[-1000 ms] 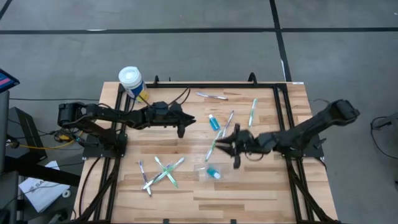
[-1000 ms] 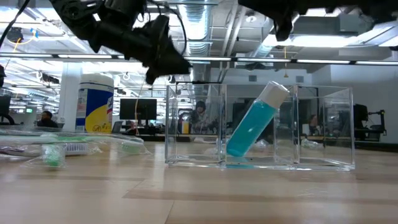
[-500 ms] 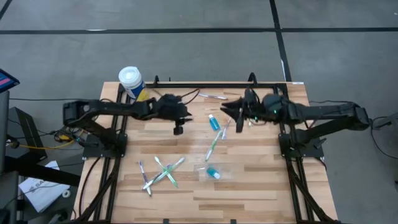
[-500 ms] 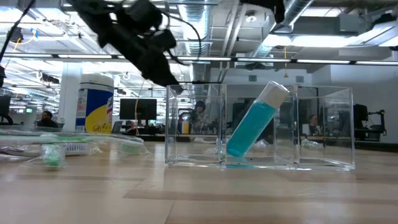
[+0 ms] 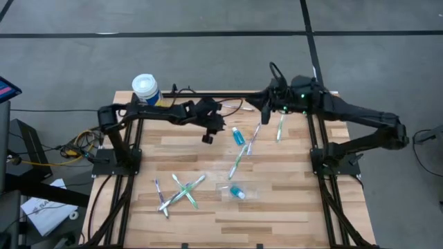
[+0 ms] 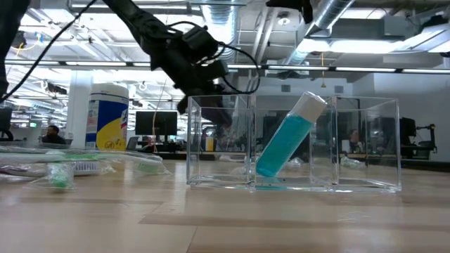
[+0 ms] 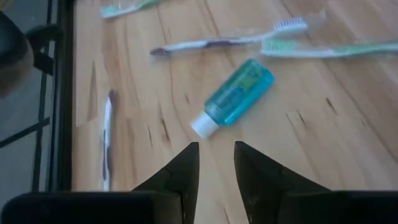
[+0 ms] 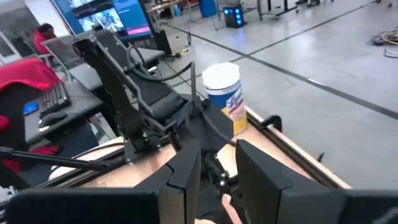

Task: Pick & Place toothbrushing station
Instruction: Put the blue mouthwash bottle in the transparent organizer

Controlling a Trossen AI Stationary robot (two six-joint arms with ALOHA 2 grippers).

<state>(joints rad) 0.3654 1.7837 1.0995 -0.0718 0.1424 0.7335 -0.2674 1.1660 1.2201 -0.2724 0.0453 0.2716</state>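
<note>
Left pincer (image 5: pixel 206 138) hovering over the table's (image 5: pixel 277 207) far half, fingers slightly parted, empty, beside a teal tube (image 5: pixel 238 135). Right pincer (image 5: pixel 253 115) near the far edge, likewise parted. Clear cup (image 6: pixel 292 144) holding another tube (image 6: pixel 287 140), tilted. Yellow-labelled canister (image 5: pixel 146 90), writing unreadable.

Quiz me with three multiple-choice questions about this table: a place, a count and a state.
1. Where is the white-capped canister? A the table's far left corner; B its middle; C the floor.
2. How many teal tubes? A one; B two; C four.
3. The left gripper is: A shut tight; B open, empty; C gripping a tube.
A, the high view shows it there; B, one lies loose, one leans in the clear cup; B, its fingers stand apart near the loose tube. The right gripper hangs open at the far edge.
</note>
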